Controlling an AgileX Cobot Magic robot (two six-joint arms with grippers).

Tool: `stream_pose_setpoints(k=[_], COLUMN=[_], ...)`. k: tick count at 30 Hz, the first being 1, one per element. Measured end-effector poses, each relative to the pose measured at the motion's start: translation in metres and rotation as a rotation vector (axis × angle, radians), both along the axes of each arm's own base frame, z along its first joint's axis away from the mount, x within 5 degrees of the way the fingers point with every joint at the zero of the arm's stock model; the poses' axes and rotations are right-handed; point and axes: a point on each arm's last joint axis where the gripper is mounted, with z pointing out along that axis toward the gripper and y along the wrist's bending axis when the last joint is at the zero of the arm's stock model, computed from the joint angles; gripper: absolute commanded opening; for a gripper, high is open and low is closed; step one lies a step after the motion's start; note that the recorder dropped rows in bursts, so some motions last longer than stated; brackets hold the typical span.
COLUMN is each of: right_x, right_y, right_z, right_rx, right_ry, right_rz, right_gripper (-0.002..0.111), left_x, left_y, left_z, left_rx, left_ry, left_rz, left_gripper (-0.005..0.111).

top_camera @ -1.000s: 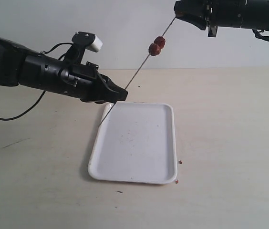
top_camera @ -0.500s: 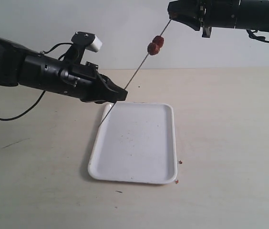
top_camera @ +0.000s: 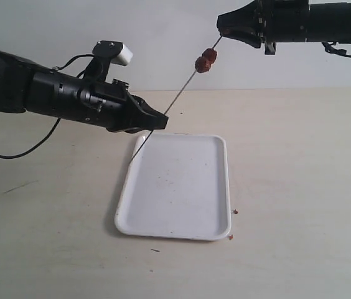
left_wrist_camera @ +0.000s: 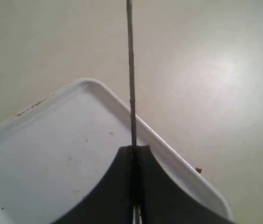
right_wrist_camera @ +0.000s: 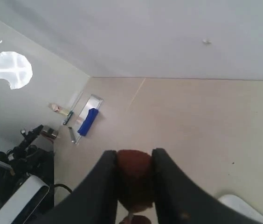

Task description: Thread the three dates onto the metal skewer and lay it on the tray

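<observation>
**Exterior view:** The left gripper [top_camera: 155,120] is clamped on the metal skewer [top_camera: 177,99], low on its shaft. The rod slants up from over the far-left corner of the tray [top_camera: 121,215] to the right gripper [top_camera: 222,31]. 2 threaded dates [top_camera: 205,59] touch each other just below that gripper. Judged step: threading the 3rd date, which is hidden here. Crumbs [top_camera: 236,212] lie off the tray's near-right corner. Nothing blocks the tray.

**Left wrist view:** The jaws are closed tight on the skewer, above the tray's rim [left_wrist_camera: 108,93]. 1 crumb [left_wrist_camera: 198,170] sits just outside the rim.

**Right wrist view:** The right gripper pinches the 3rd date [right_wrist_camera: 134,175] between its fingers [right_wrist_camera: 106,186]. Whether the skewer tip has entered it cannot be told. The next move likely calls for a push straight along the rod while the left grip holds steady. An off-axis push risks bending the thin rod or splitting the fruit. A blue object [right_wrist_camera: 86,122] lies well apart and is no obstacle.
</observation>
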Motion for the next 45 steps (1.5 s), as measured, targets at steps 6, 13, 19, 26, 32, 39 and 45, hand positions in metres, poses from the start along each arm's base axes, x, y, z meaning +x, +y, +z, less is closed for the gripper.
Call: stream_pose_setpoints(k=[6, 13, 19, 26, 32, 39, 45], right_x=[0.001, -0.001, -0.002, -0.009, -0.03, -0.06, -0.098], right_y=[0.022, 0.03, 0.019, -0.032, -0.039, 0.002, 0.028], right_z=[-0.001, -0.002, -0.002, 0.009, 0.025, 0.076, 0.133], right_rx=[-0.009, -0.021, -0.034, -0.095, -0.434, -0.691, -0.845], right_ry=[-0.003, -0.003, -0.013, 0.007, 0.029, 0.028, -0.021], right_rz=[0.029, 0.055, 0.062, -0.023, 0.041, 0.09, 0.05], right_gripper=[0.024, 0.038, 0.067, 0.062, 0.06, 0.052, 0.052], left_x=[0.001, 0.002, 0.004, 0.002, -0.006, -0.031, -0.041], left_y=[-0.001, -0.001, 0.0, 0.005, 0.004, -0.006, -0.003], left_z=[0.001, 0.002, 0.001, -0.006, -0.014, -0.041, -0.073], left_rx=[-0.024, -0.039, -0.032, 0.044, 0.061, 0.089, 0.089], left_ry=[-0.001, 0.003, -0.003, 0.067, 0.216, 0.378, 0.557], left_rz=[0.017, 0.031, 0.057, 0.083, 0.114, 0.174, 0.264], left_gripper=[0.0, 0.0, 0.0, 0.0, 0.0, 0.0, 0.0])
